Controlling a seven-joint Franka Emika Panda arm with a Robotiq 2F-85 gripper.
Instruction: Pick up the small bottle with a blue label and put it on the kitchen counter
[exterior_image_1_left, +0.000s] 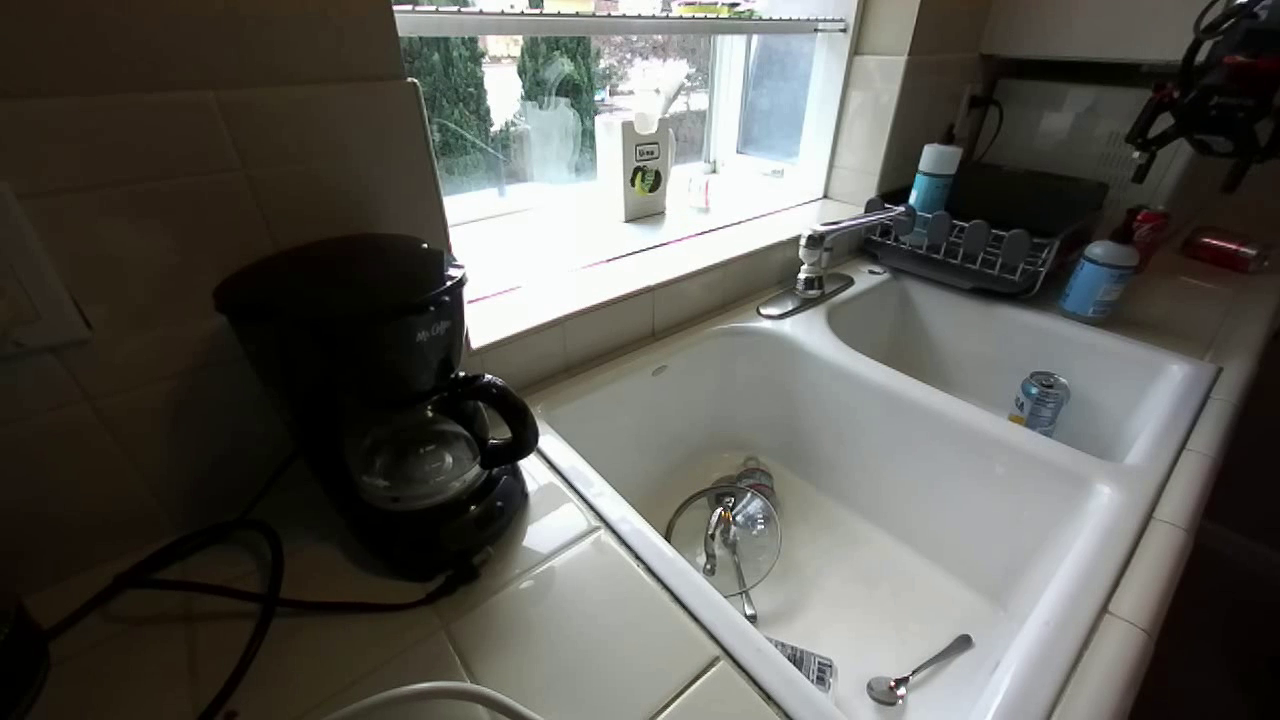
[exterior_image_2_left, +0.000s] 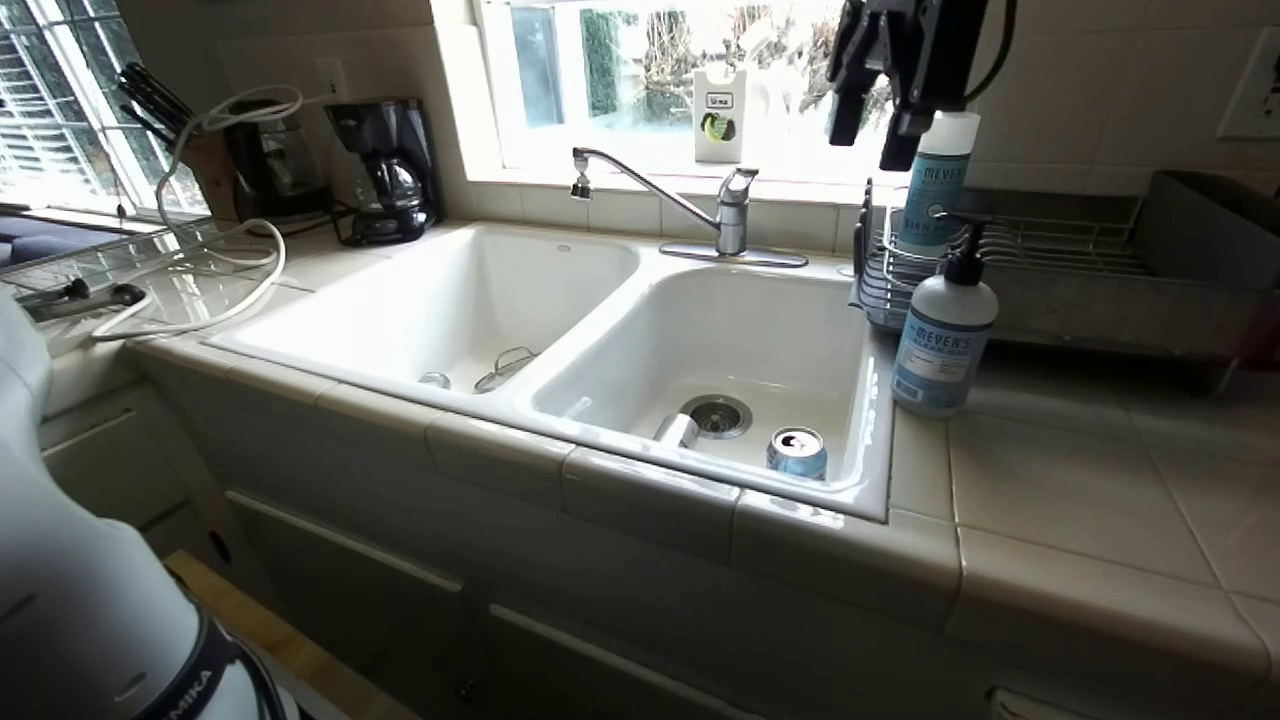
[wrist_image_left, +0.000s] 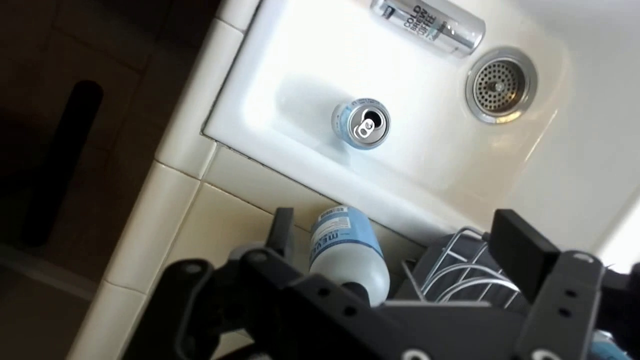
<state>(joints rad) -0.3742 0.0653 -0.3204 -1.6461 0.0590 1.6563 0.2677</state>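
The small bottle with a blue label (exterior_image_2_left: 940, 345) stands upright on the kitchen counter (exterior_image_2_left: 1060, 470), beside the sink's edge and the dish rack. It has a whitish upper body and a black pump. It also shows in an exterior view (exterior_image_1_left: 1098, 282) and in the wrist view (wrist_image_left: 347, 240), where my gripper partly hides its pump. My gripper (wrist_image_left: 395, 220) is open and empty. In the wrist view the bottle lies between the two fingers, nearer the left one. In both exterior views the gripper (exterior_image_1_left: 1188, 172) (exterior_image_2_left: 872, 140) hangs above the bottle's height, apart from it.
The dish rack (exterior_image_2_left: 1060, 250) holds a taller blue bottle with a white cap (exterior_image_2_left: 935, 180). A bluish can (wrist_image_left: 362, 123) and a silver can (wrist_image_left: 430, 25) are in the near basin. The faucet (exterior_image_2_left: 733, 215) stands behind the sink. Red cans (exterior_image_1_left: 1225, 250) lie beyond the bottle.
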